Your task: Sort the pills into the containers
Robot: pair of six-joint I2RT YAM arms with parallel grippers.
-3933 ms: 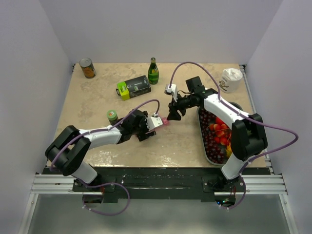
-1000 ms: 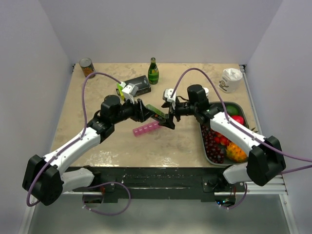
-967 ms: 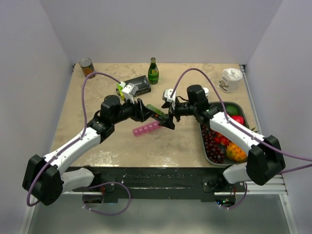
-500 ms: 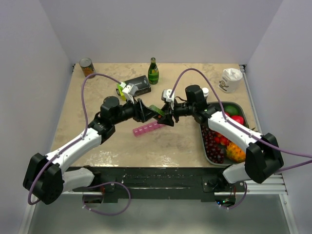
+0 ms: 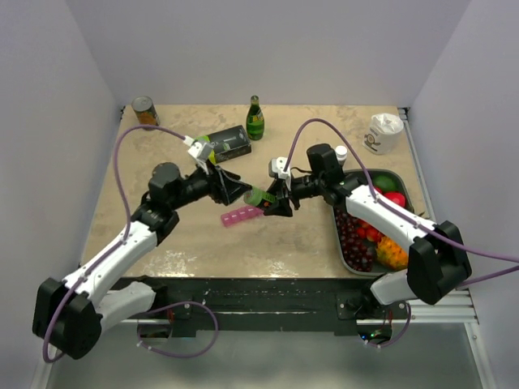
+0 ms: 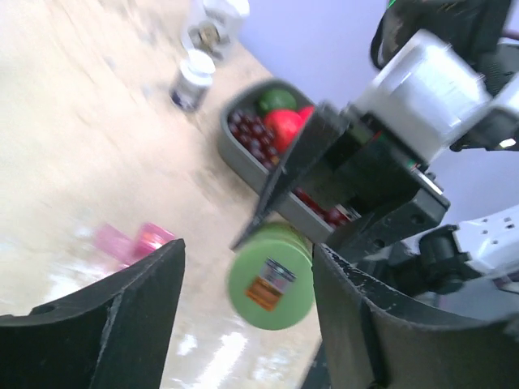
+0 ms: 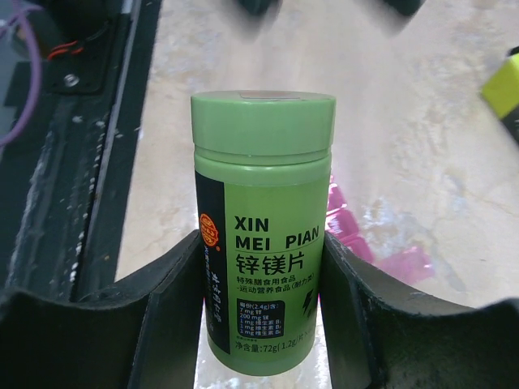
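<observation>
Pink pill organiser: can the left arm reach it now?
Probably yes: the left gripper is open and empty near the pink organiser, though the green bottle in the right gripper hangs over its right end.

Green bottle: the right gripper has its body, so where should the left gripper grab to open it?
Probably the cap, end-on from the left arm's side. The right gripper clamps the lower body of the green bottle, leaving the cap bare and facing the open left gripper.

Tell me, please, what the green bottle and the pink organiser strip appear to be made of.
The green bottle looks like opaque matte plastic, smooth-moulded with a printed label. The pink organiser strip looks like translucent glossy plastic, its tint see-through at the edges.
</observation>
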